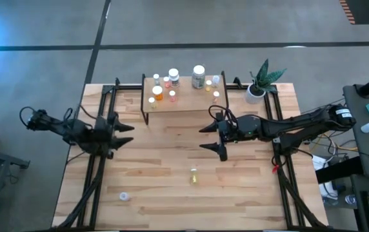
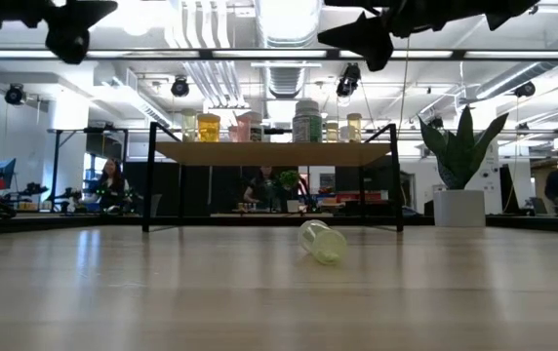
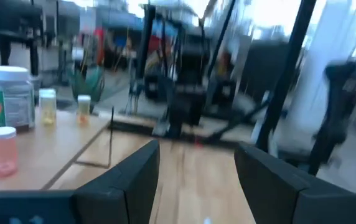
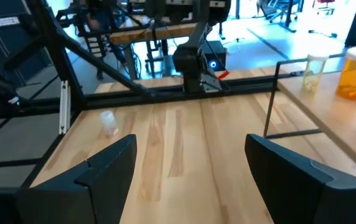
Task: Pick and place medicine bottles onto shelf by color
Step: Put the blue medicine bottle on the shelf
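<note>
The shelf [image 1: 184, 95] stands at the table's far middle, and several medicine bottles [image 1: 173, 77] stand upright on its board. A yellowish clear bottle [image 1: 193, 175] lies on its side on the tabletop, also in the low view [image 2: 322, 241]. A small white bottle [image 1: 124, 196] rests near the front left, and the right wrist view [image 4: 107, 121] shows it too. My left gripper [image 1: 131, 133] hovers open at the table's left. My right gripper [image 1: 204, 137] hovers open in front of the shelf. Both point level and hold nothing.
A white pot with a green plant [image 1: 260, 82] stands at the far right corner beside the shelf. Black frame rails [image 1: 97, 161] run along both table sides. The two loose bottles lie between the grippers and the near edge.
</note>
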Robot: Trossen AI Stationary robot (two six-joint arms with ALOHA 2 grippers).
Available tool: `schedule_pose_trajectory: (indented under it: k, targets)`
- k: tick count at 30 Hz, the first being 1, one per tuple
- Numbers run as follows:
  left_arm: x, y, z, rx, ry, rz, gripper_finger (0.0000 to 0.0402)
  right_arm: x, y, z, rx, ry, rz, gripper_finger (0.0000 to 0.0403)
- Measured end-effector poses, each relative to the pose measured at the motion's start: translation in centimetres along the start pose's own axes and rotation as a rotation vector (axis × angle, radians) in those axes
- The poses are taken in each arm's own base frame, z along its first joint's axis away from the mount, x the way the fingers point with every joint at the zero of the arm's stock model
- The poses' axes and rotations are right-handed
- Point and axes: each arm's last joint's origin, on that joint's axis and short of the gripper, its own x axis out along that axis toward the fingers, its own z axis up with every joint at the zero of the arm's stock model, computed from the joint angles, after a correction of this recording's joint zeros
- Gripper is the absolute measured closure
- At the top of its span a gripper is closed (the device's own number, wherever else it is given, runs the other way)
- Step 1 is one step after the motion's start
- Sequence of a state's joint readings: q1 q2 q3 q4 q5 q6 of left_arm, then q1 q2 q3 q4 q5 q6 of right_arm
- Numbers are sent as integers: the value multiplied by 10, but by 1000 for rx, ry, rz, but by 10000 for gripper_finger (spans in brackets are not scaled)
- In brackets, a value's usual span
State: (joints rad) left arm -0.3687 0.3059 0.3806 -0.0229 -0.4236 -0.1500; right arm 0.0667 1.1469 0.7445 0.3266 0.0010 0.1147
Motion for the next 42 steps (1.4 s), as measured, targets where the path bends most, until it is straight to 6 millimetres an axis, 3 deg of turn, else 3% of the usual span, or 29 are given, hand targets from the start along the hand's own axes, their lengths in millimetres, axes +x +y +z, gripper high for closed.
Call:
schedule_pose_trajectory:
  k: [5, 8, 14, 17, 23, 34, 42]
  targets:
    - [-12, 7, -10, -89, -28, -1, 210, -1, 0, -6, 16, 17, -1, 115]
    - [-17, 8, -4, -111, -75, -34, 210, -1, 0, -6, 10, 17, -2, 115]
    - [-27, 13, -6, 24, -75, -27, 210, -1, 0, -5, 1, 0, 0, 115]
    - [-33, 18, -4, -39, -120, 70, 210, -1, 0, -5, 5, -1, 0, 115]
    - [-34, 17, -4, -81, -127, 17, 210, -1, 0, -4, -2, -4, 0, 115]
    - [-29, 15, -5, -117, -140, 29, 210, -2, -1, -6, 30, 20, -2, 115]
    - [8, -4, 2, -68, 233, 43, 210, -18, 0, 0, 35, 37, -6, 115]
